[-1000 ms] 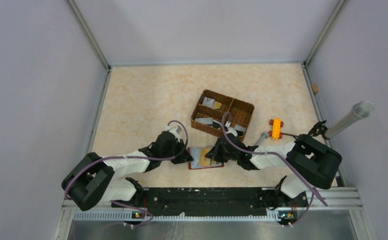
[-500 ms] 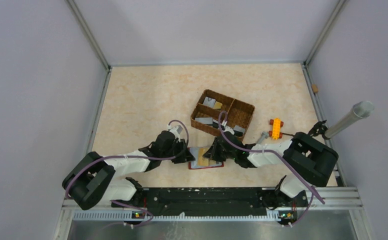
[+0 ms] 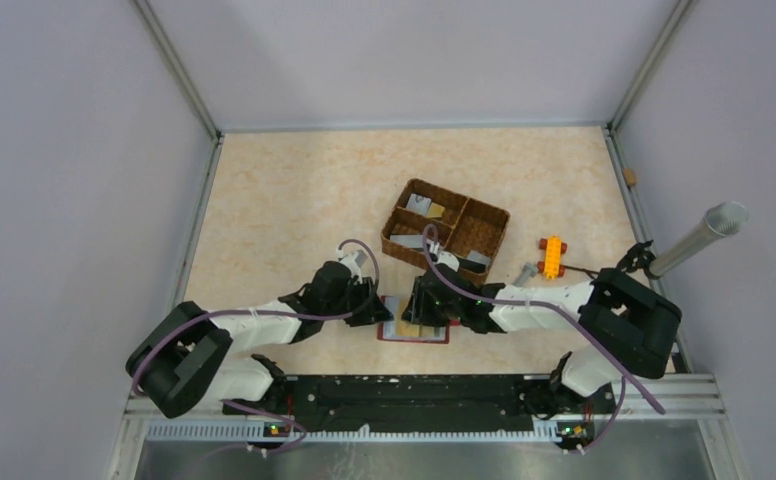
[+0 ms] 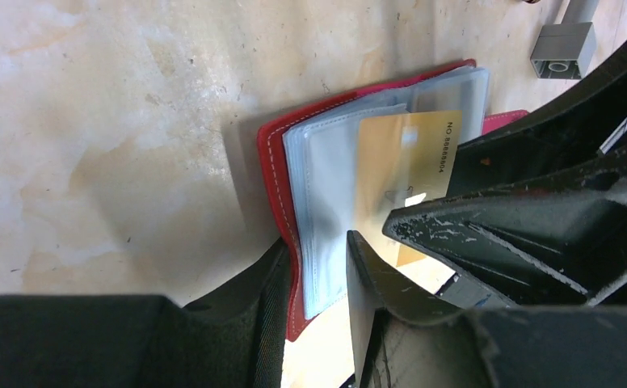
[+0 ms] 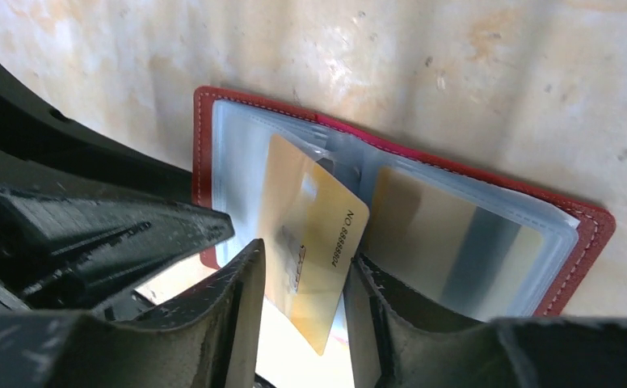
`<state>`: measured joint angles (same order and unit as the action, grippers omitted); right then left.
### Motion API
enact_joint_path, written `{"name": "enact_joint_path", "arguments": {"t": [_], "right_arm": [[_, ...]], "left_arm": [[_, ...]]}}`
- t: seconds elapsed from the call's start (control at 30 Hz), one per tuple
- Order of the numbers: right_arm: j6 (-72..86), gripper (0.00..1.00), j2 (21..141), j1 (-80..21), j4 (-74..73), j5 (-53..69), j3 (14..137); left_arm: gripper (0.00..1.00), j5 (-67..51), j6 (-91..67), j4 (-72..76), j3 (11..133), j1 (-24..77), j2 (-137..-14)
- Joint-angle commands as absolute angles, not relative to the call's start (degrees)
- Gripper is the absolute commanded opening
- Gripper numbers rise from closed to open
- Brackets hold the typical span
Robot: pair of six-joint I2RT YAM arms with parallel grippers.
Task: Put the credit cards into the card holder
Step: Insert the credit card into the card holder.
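Since a second ago the right claw (image 5: 306, 271) has slid leftward over the card holder (image 5: 589, 234), and its jaws, shut then, now stand partly apart; the left claw (image 4: 317, 259) has kept its place, though its jaws have widened a little too; the holder has turned slightly on the table (image 3: 294, 200). Between the right claw's parted fingers (image 5: 241, 315) lies the gold card (image 5: 314, 230), face up and slanted, its far end under the lip of a clear pocket by the holder's fold, its near corner reaching back beneath the claw; neither finger presses on its faces, so that claw holds nothing; just ahead and to the right of it, tan and grey show through the clear pocket of the holder's other half. The left claw straddles the holder's opposite edge, red cover and clear sleeves lying between its two fingers (image 4: 254, 323); its jaws are partly open, and whether they pinch that edge I cannot tell; the tips of the two claws stand just beside each other over the open holder. Beyond the right claw, near the holder but apart from it, sits the wicker basket (image 3: 495, 213) with more credit cards (image 3: 416, 204) in its compartments; well off to that claw's right lie a grey block (image 4: 563, 48), an orange brick (image 3: 552, 257) and a metal tube (image 3: 699, 235).
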<state>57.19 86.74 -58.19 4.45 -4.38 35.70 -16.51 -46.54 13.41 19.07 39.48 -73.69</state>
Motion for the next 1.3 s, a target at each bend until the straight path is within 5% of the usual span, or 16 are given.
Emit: {"name": "enact_joint_path", "arguments": {"t": [0.0,0.6,0.9,1.27], "right_arm": [[52.27,0.41,85.54,-59.99,-12.94,-7.13,37.05],[47.43,0.53,76.93,-61.27,-23.58,-14.2,43.82],[45.99,0.58,78.25,-61.48,-28.27,-16.69,45.03],[47.77,0.53,79.58,-61.46,-20.39,-11.99,40.52]], "left_arm": [[0.34,-11.62,-44.65,8.09,17.43,39.73,-75.99],[0.34,-12.74,-45.68,8.7,17.34,39.77,-73.86],[0.5,-15.24,-48.24,10.74,16.31,39.82,-70.94],[0.49,-19.95,-55.96,21.23,14.34,41.1,-74.65]]}}
